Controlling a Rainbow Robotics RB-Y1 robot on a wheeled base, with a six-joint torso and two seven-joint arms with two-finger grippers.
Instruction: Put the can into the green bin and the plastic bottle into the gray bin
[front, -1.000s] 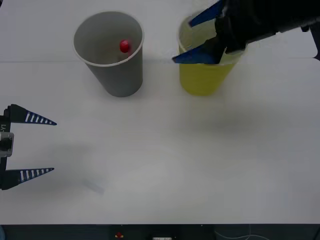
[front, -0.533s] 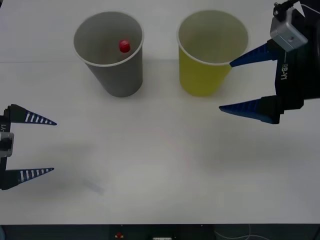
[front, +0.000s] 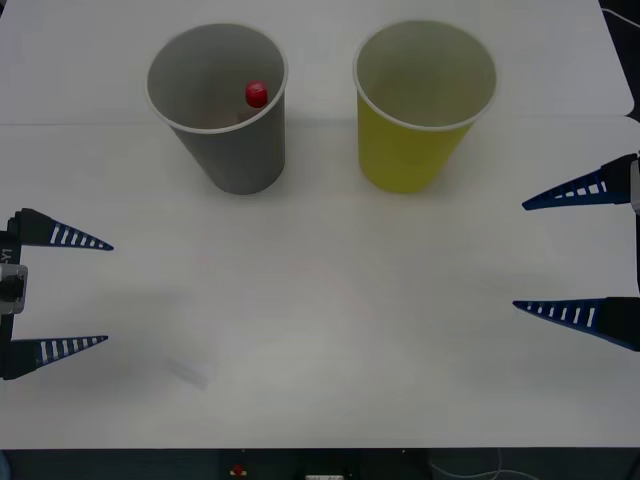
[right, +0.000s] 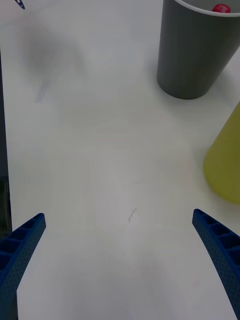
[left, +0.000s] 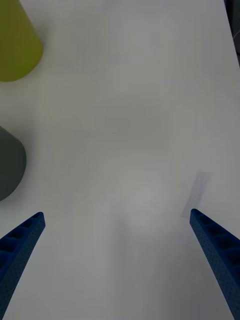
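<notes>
I am seeing both bins standing upright side by side toward the far edge of the white desk (front: 320, 300), apart from each other. The gray bin (front: 232, 120) is sitting toward the far left corner, and the plastic bottle (front: 256, 94) is resting inside it, with its red cap showing just below the white rim on the side nearer the green bin; the rest of the bottle is hidden by the cup wall. The green bin (front: 415, 110) is standing toward the far right corner, and I cannot tell what is lying in its pale interior. My left pincer (front: 65, 292) is hanging at the left edge of the desk, well apart from the gray bin, its blue ribbed fingers spread wide and gripping nothing. My right pincer (front: 562, 252) is hanging at the right edge of the desk, nearer to me than the green bin and clear of it, its fingers also spread wide with nothing between them. In the right wrist view the pincer's (right: 120, 235) two blue fingers are framing bare desk surface, with the gray bin (right: 195, 50) and the green bin (right: 227, 160) beyond them. In the left wrist view the pincer (left: 117, 230) is likewise open over bare desk.
</notes>
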